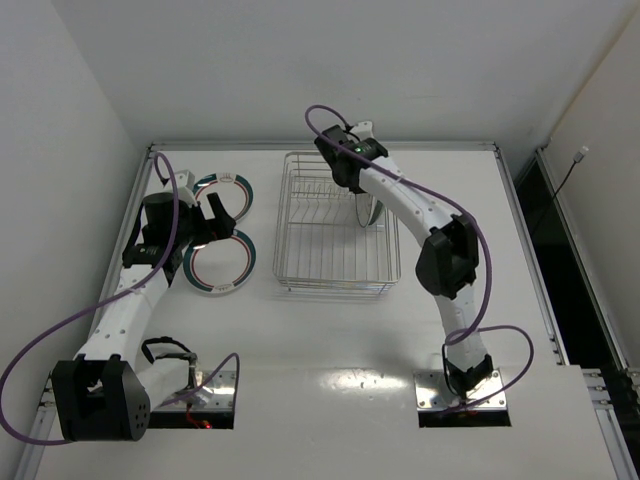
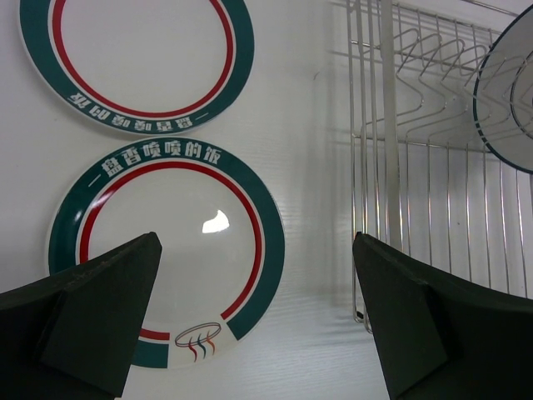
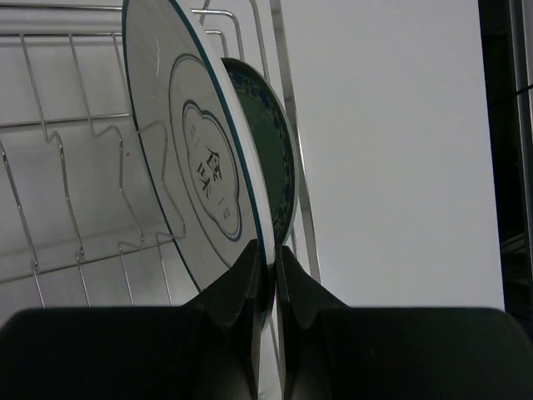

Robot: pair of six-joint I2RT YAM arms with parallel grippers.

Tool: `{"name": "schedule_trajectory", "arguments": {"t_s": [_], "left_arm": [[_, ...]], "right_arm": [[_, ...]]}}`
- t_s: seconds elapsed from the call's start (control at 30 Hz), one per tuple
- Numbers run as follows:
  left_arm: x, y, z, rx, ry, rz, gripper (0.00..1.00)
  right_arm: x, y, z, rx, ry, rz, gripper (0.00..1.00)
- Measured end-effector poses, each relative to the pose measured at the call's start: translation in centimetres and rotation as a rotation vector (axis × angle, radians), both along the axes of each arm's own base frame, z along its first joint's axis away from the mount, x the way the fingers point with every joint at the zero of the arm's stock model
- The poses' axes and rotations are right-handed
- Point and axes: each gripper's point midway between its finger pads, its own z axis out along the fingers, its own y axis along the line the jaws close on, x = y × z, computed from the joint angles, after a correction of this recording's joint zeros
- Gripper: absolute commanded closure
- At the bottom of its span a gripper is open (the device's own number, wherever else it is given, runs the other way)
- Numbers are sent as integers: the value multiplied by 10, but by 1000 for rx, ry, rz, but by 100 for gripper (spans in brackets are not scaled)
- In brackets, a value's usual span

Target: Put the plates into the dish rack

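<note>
Teal rims with a thin red ring mark the two plates lying flat on the white tabletop [image 1: 330, 340] at the left, one behind the other: the far plate [image 1: 224, 193] near the back edge and the near plate [image 1: 221, 262] just in front of it, close together but not overlapping. The left pincer [image 1: 215, 215] hangs above them with its jaws spread wide and nothing between them. In its wrist view the two dark fingers [image 2: 100, 317] frame the near plate, and the printed characters on both rims show clearly. Just to the right of these plates sits the dish rack [image 1: 320, 215], a silver wire basket with a row of bent upright prongs. At the rack's right side the big white plate [image 3: 191, 150] stands on edge among the wires, with a dark outlined mark at its centre. The right pincer [image 3: 271, 267] is closed narrowly on this plate's rim, a finger on each face. Just behind it, nearer the rack's right wall, the dark teal plate [image 3: 266, 150] also stands on edge.
</note>
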Motion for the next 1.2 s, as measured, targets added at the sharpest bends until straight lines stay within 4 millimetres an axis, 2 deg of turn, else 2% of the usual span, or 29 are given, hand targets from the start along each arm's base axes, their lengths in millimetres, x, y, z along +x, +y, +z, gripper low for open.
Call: {"name": "schedule_trajectory", "arguments": {"t_s": [0.13, 0.3, 0.57, 0.63, 0.77, 0.9, 1.0, 1.1, 1.2], "left_arm": [[0, 0, 0, 0, 0, 0, 0], [0, 3, -1, 6, 2, 15, 0], [-7, 47, -9, 86, 64, 282, 0], [-10, 59, -8, 107, 77, 358, 0], [-16, 79, -7, 139, 95, 485, 0], [-20, 86, -13, 152, 122, 533, 0], [-24, 88, -22, 150, 161, 553, 0], [-27, 90, -31, 99, 200, 567, 0], [-37, 109, -51, -4, 241, 617, 0]], "right_arm": [[0, 4, -6, 20, 14, 9, 100], [1, 4, -7, 45, 28, 20, 89], [-4, 17, -7, 123, 100, 120, 80], [-7, 17, 4, 145, 100, 149, 80], [-18, 12, 43, 170, 65, 201, 79], [-33, 2, 89, 195, -12, 239, 79], [-53, -6, 114, 219, -52, 274, 79], [-76, -12, 128, 262, -85, 315, 79], [-95, -13, 134, 321, -112, 358, 79]]}}
